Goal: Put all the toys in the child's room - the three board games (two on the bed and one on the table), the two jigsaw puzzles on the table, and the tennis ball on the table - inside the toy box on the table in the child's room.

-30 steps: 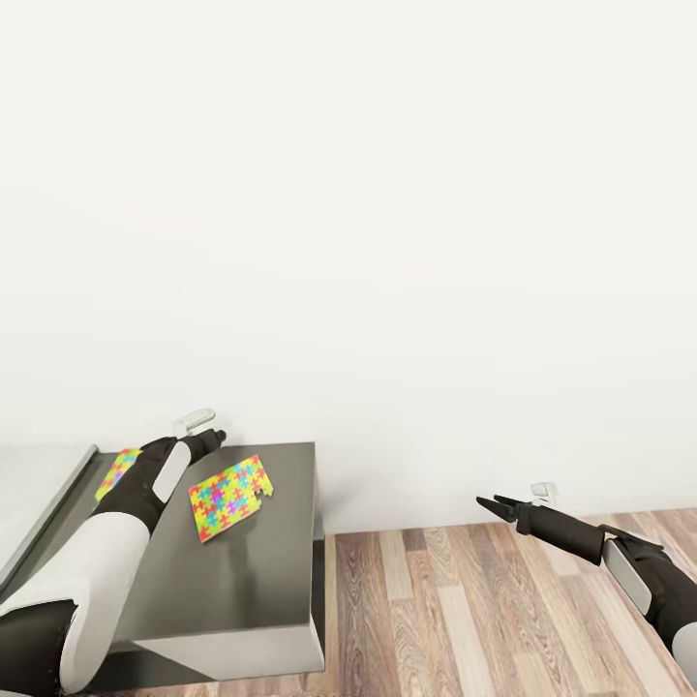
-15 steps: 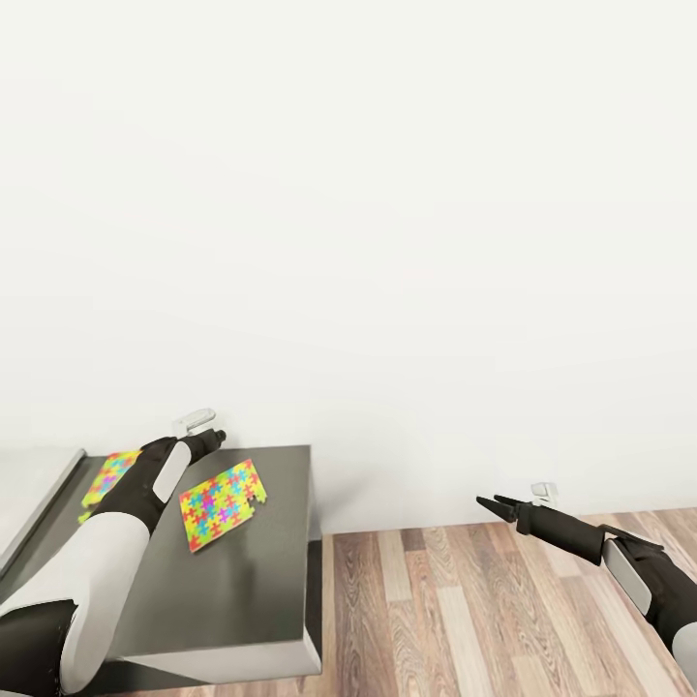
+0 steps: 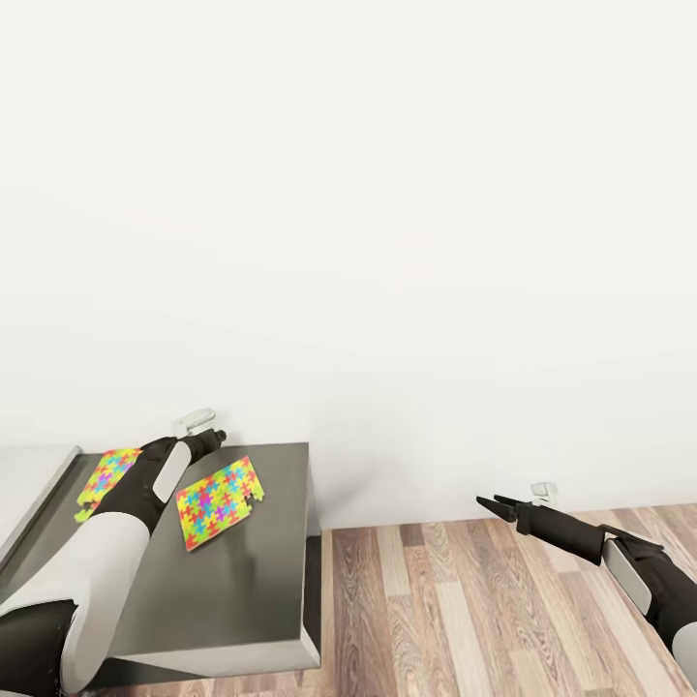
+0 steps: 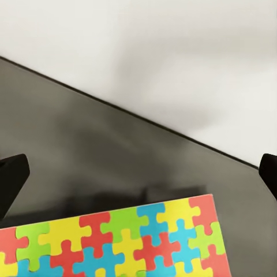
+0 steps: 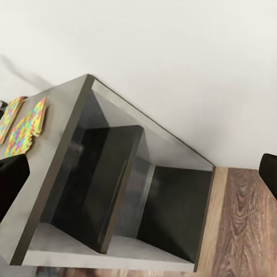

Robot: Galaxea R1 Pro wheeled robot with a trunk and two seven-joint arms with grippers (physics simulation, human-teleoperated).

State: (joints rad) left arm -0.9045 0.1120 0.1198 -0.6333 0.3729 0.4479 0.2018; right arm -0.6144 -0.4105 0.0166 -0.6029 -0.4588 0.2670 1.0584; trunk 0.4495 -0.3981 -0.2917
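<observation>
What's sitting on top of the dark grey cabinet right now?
Two jigsaw puzzles lie flat on the dark grey cabinet: one puzzle right of the left arm, the other puzzle partly covered by that arm. The left gripper hovers above the top's far edge, its jaws apart.

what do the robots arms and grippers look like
Both arms have glossy white shells over black joints and black forearms. The left gripper and right gripper each end in two slim black pointed fingers, with a small pale grey block mounted near the wrist. No cables or markings are visible.
</observation>
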